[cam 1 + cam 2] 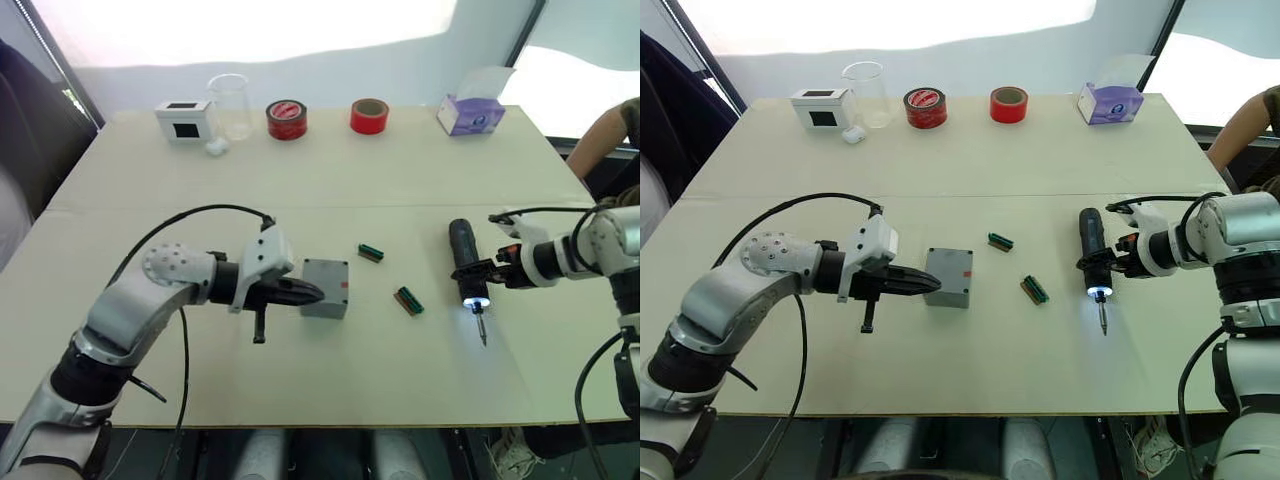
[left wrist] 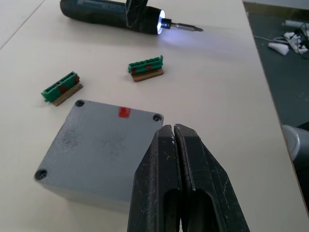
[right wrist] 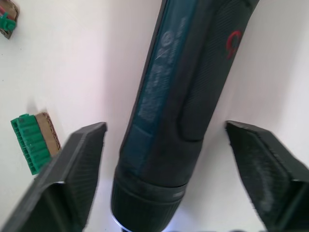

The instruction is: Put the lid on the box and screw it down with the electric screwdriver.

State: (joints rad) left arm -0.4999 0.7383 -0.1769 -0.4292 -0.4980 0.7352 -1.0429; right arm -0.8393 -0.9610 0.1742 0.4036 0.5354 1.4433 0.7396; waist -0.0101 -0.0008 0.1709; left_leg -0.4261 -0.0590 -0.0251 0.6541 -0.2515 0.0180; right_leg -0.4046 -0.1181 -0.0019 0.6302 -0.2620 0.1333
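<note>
The grey box point(image 1: 325, 288) sits at the table's middle, and its flat face shows corner holes and a small red mark point(image 2: 124, 112). Whether the lid is on it, I cannot tell. My left gripper point(image 1: 318, 294) is shut, with its tips at the box's left side. The black electric screwdriver point(image 1: 466, 262) lies flat to the right. Its light is on and its bit point(image 1: 482, 330) points toward the front edge. Around its body, near the lit end, my right gripper point(image 3: 165, 126) stands open, one finger point(image 3: 79, 164) on each side and a gap at both.
Two small green connectors point(image 1: 371, 252) point(image 1: 408, 300) lie between box and screwdriver. Along the back edge stand a white box with a black window point(image 1: 183, 120), a glass beaker point(image 1: 230, 105), two red tape rolls point(image 1: 287, 120) point(image 1: 369, 115) and a purple tissue box point(image 1: 472, 113). A person's arm point(image 1: 600, 130) shows at far right.
</note>
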